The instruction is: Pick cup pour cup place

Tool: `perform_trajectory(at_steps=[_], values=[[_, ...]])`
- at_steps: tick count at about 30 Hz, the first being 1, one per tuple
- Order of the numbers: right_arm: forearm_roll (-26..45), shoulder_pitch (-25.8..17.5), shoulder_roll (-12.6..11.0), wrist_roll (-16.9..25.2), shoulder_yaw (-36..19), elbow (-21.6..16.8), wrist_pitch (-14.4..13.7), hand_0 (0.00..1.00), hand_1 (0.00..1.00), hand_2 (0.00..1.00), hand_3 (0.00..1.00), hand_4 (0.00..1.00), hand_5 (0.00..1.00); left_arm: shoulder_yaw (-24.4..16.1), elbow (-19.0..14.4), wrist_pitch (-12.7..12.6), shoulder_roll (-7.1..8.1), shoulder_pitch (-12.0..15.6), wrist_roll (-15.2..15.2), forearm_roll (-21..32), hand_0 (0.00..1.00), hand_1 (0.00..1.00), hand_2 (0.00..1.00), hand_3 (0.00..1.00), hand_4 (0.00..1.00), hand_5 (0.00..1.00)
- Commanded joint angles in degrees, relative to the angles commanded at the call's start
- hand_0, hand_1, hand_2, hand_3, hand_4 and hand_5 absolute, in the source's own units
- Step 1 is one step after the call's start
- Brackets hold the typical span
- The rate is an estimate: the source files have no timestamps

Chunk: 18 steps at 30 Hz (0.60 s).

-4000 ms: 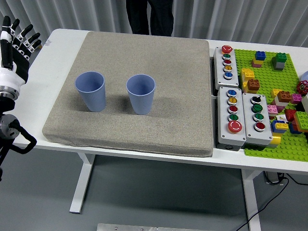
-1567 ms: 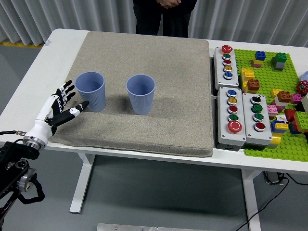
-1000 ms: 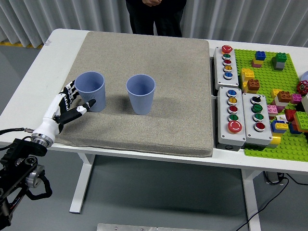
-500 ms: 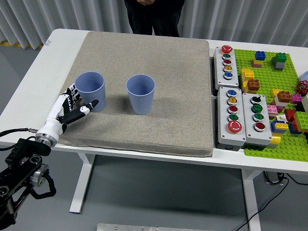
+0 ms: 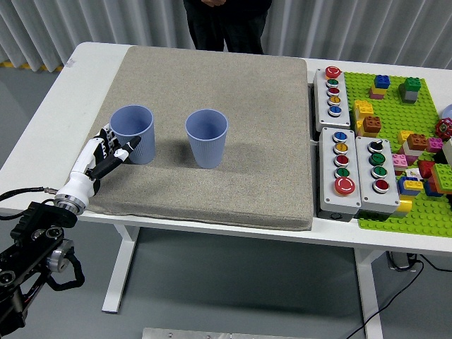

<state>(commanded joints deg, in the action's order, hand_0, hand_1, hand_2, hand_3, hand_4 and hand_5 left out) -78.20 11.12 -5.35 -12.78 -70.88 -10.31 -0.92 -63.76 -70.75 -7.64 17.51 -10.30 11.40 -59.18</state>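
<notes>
Two blue ribbed cups stand upright on the grey mat (image 5: 212, 85). The left cup (image 5: 133, 134) is near the mat's left edge and the right cup (image 5: 207, 138) is at mid-mat. My left hand (image 5: 113, 152) reaches in from the lower left and sits against the left cup's lower left side. Its fingers (image 5: 126, 152) are spread around the cup's side without closing on it. Both cups rest on the mat. The right arm is out of view.
Two grey button boxes (image 5: 353, 173) and a narrower one (image 5: 333, 95) lie right of the mat. A green baseplate (image 5: 417, 205) with several toy bricks fills the far right. A person in dark clothes (image 5: 226, 25) stands at the far side.
My left hand came down from the upper left edge to the left cup and has edged closer against its side over the last second. The cups have not moved.
</notes>
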Motion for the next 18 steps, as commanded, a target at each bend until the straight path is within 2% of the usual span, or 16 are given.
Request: perform_trajectory(at_steps=[6,7,12,13,18], values=[[-0.1,-0.1,0.0,0.0,0.0,0.0,0.0,0.688,0.657,0.577,0.581,0.002,0.007,0.1,-0.1,-0.1,0.03,0.1,-0.2,-1.0,0.998,0.958,0.998,0.998,0.949,0.518],[-0.1,-0.2,0.0,0.0,0.0,0.0,0.1,0.688,0.657,0.577,0.581,0.002,0.007,0.1,-0.1,0.0,0.05,0.1,-0.3,-1.1,0.998,0.957,0.998,0.998,0.934,0.457],[-0.4,-0.3,0.0,0.0,-0.1,0.0,0.1,0.688,0.657,0.577,0.581,0.002,0.007,0.0,-0.2,0.1,0.06,0.3,-0.2,-1.3,0.998,0.957,0.998,0.998,0.934,0.457],[-0.4,-0.3,0.0,0.0,-0.1,0.0,0.1,0.688,0.656,0.577,0.58,0.002,0.005,0.0,-0.2,0.1,0.07,0.3,-0.3,-1.3,0.998,0.957,0.998,0.998,0.897,0.393],[-0.5,-0.2,0.0,0.0,-0.2,0.0,0.1,0.688,0.656,0.577,0.58,0.002,0.005,0.1,-0.2,0.1,0.1,0.1,-0.4,-1.6,0.998,0.957,0.998,0.998,0.897,0.393]])
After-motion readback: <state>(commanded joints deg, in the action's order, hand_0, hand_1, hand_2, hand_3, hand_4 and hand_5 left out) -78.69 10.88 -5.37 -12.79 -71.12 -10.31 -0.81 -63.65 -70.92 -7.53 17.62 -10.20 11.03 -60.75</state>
